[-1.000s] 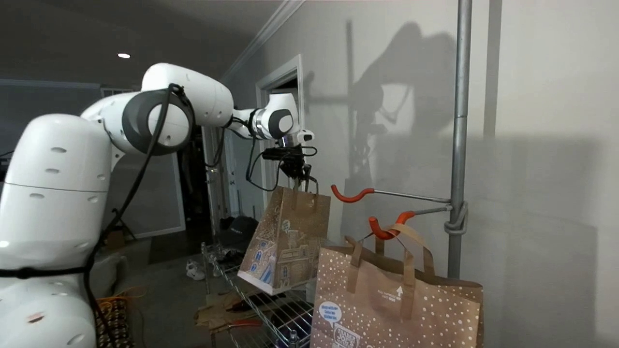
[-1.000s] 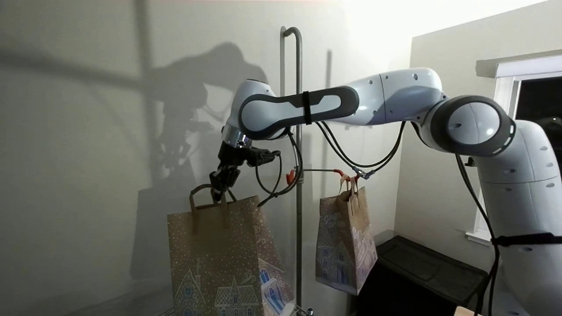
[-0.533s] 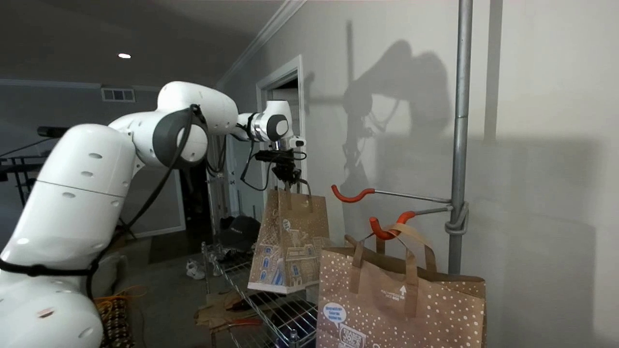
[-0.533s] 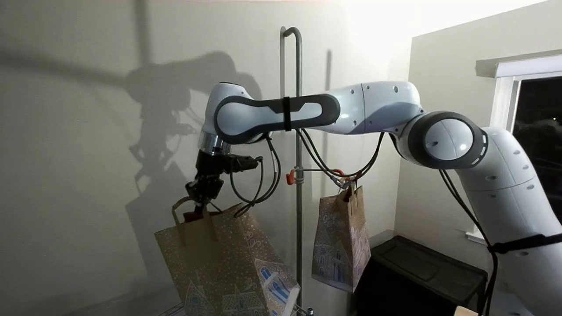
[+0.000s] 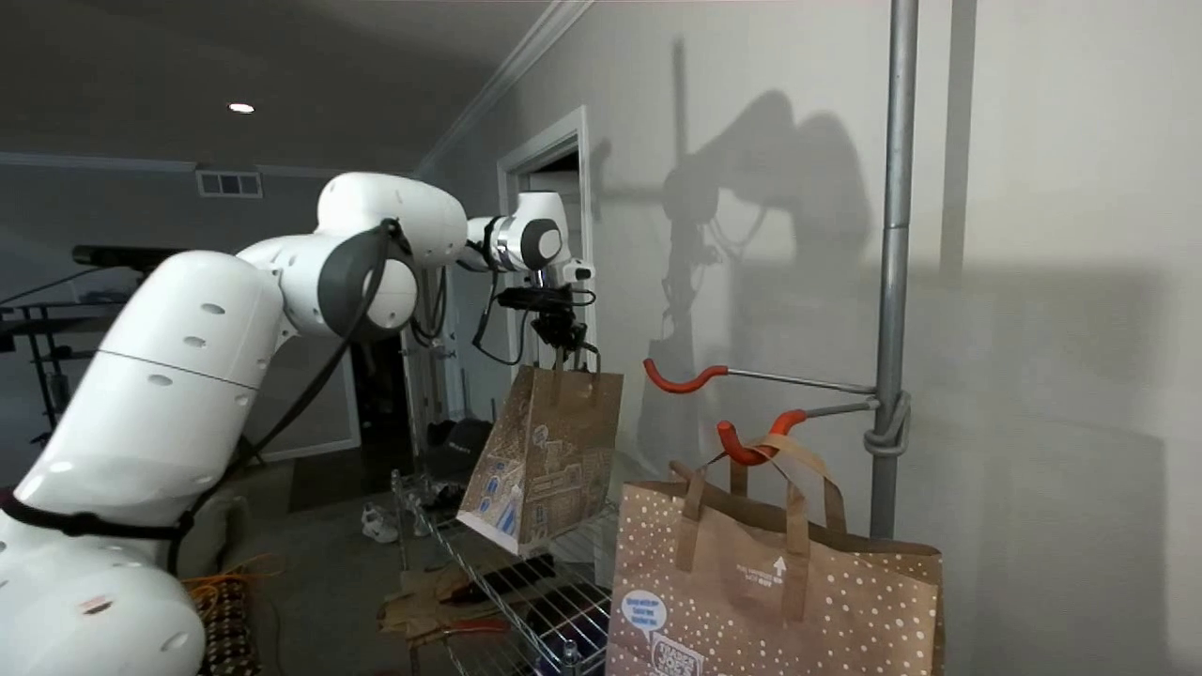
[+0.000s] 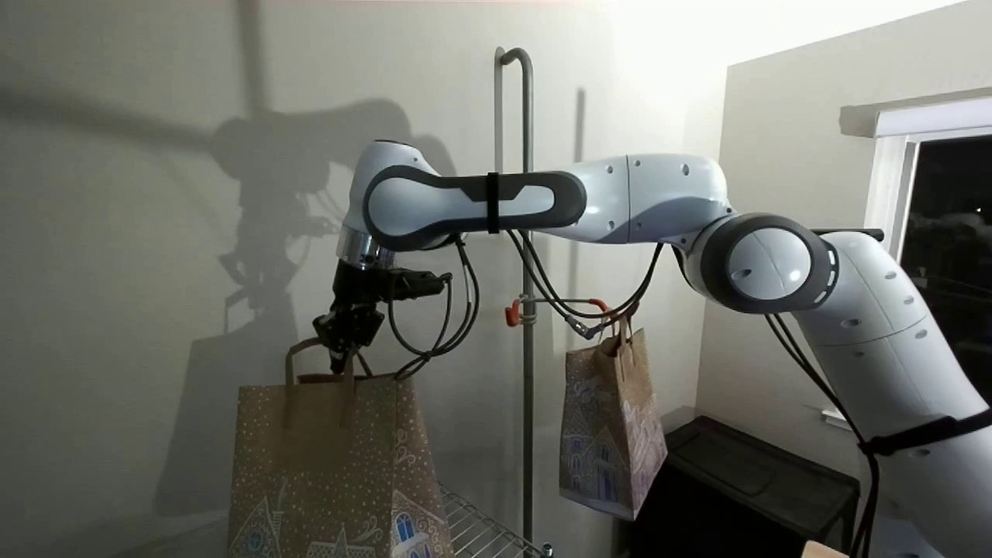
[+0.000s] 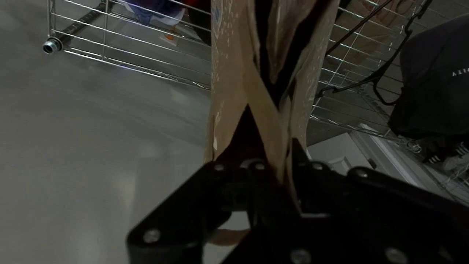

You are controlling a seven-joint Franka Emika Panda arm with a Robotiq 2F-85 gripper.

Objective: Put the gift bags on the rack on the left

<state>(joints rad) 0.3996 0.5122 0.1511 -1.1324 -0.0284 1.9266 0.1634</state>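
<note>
Here, in an exterior view, we see the end effector (image 6: 339, 364) pinching a gift bag (image 6: 325, 465) by its paper handle (image 6: 291, 372), left of the rack (image 6: 528, 403); a second bag (image 6: 608, 434) hangs to the right, with a black bin (image 6: 763, 465) beyond. In an exterior view, the held bag leans a little, apart from both red-tipped hooks (image 5: 684, 385), and we find the second bag on the nearer one. In the wrist view, we look down on the held bag's mouth, a dark cap (image 7: 436, 77) to the right.
</note>
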